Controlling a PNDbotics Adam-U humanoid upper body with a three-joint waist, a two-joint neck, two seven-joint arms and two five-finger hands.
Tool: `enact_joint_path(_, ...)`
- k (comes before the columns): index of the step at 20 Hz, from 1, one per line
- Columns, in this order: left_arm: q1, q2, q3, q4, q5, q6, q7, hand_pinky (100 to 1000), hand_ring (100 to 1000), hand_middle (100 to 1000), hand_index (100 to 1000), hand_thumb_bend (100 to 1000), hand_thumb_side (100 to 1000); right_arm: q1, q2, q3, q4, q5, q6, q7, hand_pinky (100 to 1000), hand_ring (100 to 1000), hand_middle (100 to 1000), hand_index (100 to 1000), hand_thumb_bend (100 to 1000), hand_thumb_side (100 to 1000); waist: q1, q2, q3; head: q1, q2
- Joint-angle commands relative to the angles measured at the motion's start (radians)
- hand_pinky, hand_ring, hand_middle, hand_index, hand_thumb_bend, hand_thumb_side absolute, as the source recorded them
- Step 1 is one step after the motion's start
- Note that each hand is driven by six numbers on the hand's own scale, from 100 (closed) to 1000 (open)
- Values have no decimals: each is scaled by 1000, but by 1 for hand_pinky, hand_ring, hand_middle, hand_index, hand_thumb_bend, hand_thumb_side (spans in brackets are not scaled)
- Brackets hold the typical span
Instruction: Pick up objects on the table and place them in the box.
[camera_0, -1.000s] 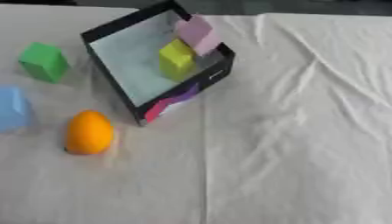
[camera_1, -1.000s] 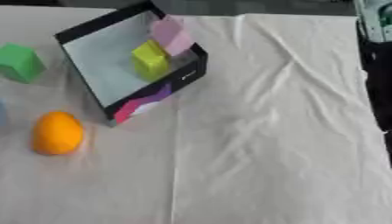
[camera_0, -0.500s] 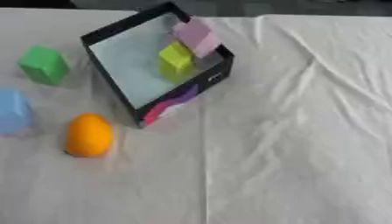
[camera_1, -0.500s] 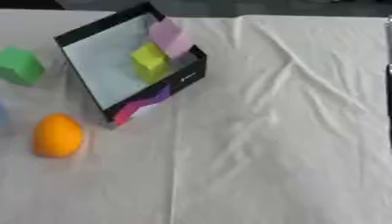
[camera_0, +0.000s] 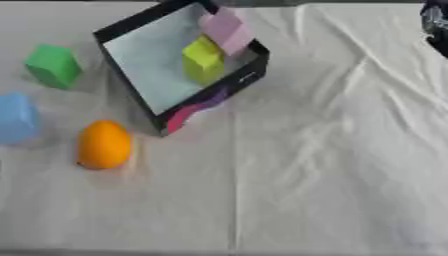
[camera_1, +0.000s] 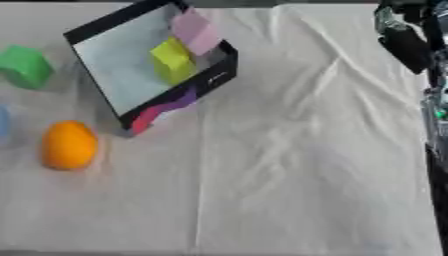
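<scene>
Box, black-walled and pale inside, is sitting tilted at the far left of the cloth-covered counter, already holding a yellow block and a pink block; an orange, a green block and a blue block are lying outside it to the left. Something dark of the robot's right arm is showing at the far right edge, but whether its fingers are wide or narrow I cannot tell. For the next pick I would be reaching from the left for the orange, closing around its middle so it cannot roll, then lifting clear of the near wall.
</scene>
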Motion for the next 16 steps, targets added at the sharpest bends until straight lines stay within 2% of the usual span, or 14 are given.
enact_joint_path(1,-6,79,-5,-28,16,12,-36,863,860,856,840,154,659,7,-15,9,7,-57,-34,-55,882,801,808,850,100,551,15,-38,0,-2,13)
enact_joint_path(5,7,177,-7,-47,24,40,-97,866,861,837,841,131,624,27,-33,34,35,-123,-65,-122,882,801,809,848,100,557,22,-43,1,-9,17)
enact_joint_path(10,8,307,-38,-75,-41,96,-178,875,872,850,863,130,539,42,-60,60,53,-204,-91,-202,881,800,807,849,100,556,37,-51,12,-8,21)
enact_joint_path(11,4,333,-54,-72,-56,108,-194,879,875,855,869,158,493,46,-67,63,55,-219,-95,-215,881,798,805,850,100,559,41,-53,15,-7,21)
enact_joint_path(14,-21,407,-94,-40,-101,138,-239,886,882,861,881,235,429,55,-82,65,62,-265,-103,-234,880,797,802,847,100,568,46,-58,22,7,19)
enact_joint_path(16,-44,457,-127,1,-132,152,-270,897,892,868,893,348,378,59,-91,65,67,-296,-104,-236,880,796,801,845,100,569,48,-60,24,22,13)
